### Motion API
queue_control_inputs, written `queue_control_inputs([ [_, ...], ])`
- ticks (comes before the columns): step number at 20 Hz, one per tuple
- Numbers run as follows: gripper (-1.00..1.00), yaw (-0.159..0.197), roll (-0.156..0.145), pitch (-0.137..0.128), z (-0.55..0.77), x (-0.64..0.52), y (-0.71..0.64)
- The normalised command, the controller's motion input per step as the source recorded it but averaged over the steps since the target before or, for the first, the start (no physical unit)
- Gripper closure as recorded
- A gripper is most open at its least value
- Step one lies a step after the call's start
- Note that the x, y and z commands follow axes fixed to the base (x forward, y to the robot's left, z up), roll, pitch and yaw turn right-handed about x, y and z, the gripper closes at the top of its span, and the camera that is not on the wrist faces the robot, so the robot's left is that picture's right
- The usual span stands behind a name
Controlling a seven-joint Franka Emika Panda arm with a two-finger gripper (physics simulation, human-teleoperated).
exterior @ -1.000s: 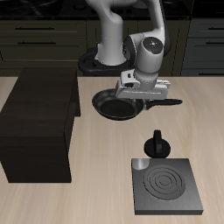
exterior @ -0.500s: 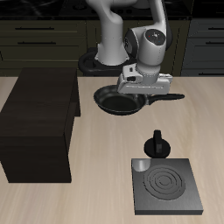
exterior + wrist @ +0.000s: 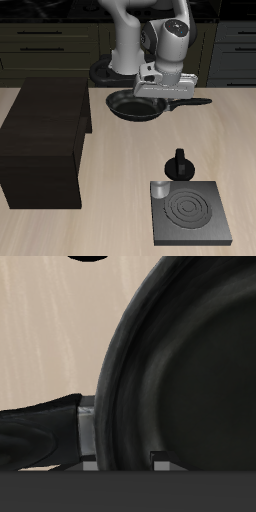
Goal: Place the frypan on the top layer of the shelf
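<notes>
The shelf is seen beside the raised load, its flat top bare. The frypan has been lifted higher than half a second ago and is carried clear of the table, beside the shelf's top edge. It is gripped at the rim next to the handle by the gripper, whose jaws are closed on it. A sideways carry over the shelf top is judged to remain.

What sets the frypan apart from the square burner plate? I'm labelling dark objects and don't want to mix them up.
The frypan is round with a raised rim and a long straight handle; the burner plate is a flat square with concentric rings and no handle. The frypan is held up by the gripper, which grips its rim next to the handle, while the burner plate lies on the table near its front edge. Both are dark.
</notes>
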Motion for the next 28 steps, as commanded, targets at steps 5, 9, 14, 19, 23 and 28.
queue_control_inputs([
  [5, 1.00, 0.014, -0.006, 0.002, 0.02, 0.05, -0.01],
  [9, 1.00, 0.011, 0.009, 0.003, -0.01, 0.05, 0.01],
  [14, 1.00, 0.024, -0.002, -0.018, 0.04, 0.11, 0.08],
  [19, 1.00, 0.006, -0.008, -0.020, 0.12, 0.16, 0.01],
  [23, 1.00, -0.009, -0.020, -0.008, 0.10, 0.21, -0.04],
  [28, 1.00, -0.006, -0.026, -0.014, 0.12, 0.21, -0.07],
])
